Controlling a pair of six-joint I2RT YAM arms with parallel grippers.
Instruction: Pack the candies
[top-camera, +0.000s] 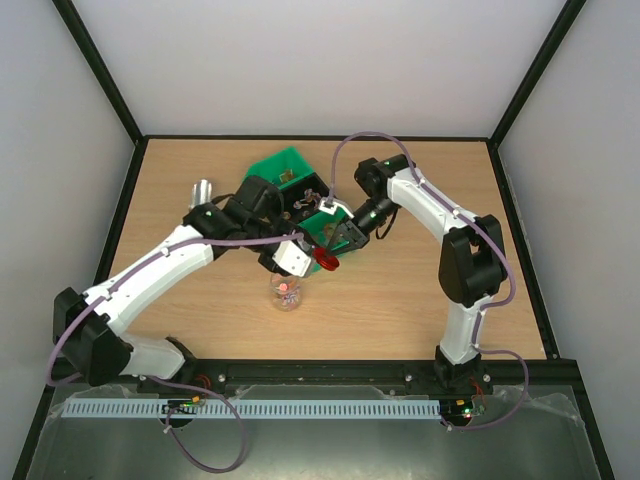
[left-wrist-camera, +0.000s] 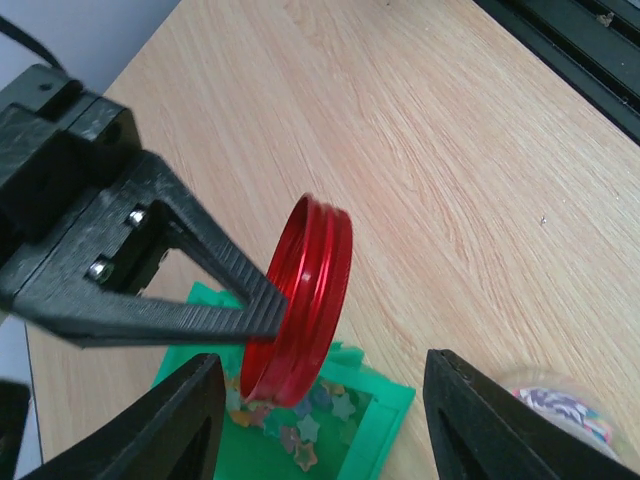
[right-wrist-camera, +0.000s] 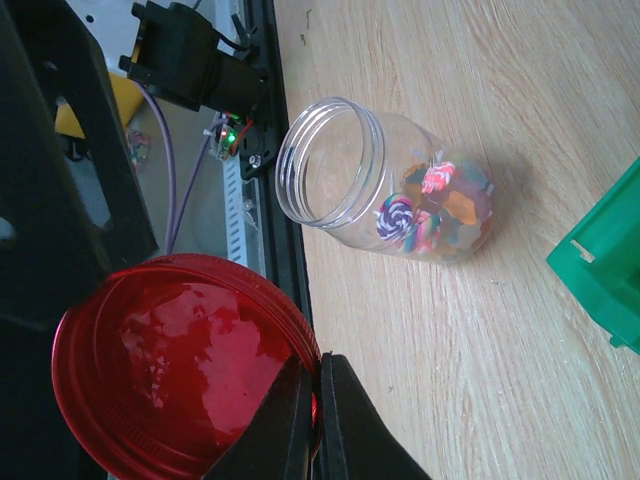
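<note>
A small clear jar (top-camera: 286, 292) stands open on the table with a few candies (right-wrist-camera: 428, 208) inside; it also shows in the right wrist view (right-wrist-camera: 360, 175). More star-shaped candies (left-wrist-camera: 300, 440) lie in a green tray (left-wrist-camera: 385, 425). My right gripper (right-wrist-camera: 318, 395) is shut on the rim of the red round lid (right-wrist-camera: 170, 370) and holds it in the air above the tray, up and right of the jar (top-camera: 325, 259). My left gripper (left-wrist-camera: 325, 430) is open and empty, right beside the lid (left-wrist-camera: 305, 290), just above the jar.
A green bin (top-camera: 283, 168) sits at the back of the table, and the green tray (top-camera: 345, 262) lies under the grippers. A silver cylinder (top-camera: 203, 189) stands at the left. The table's near edge has a black rail (top-camera: 320, 372).
</note>
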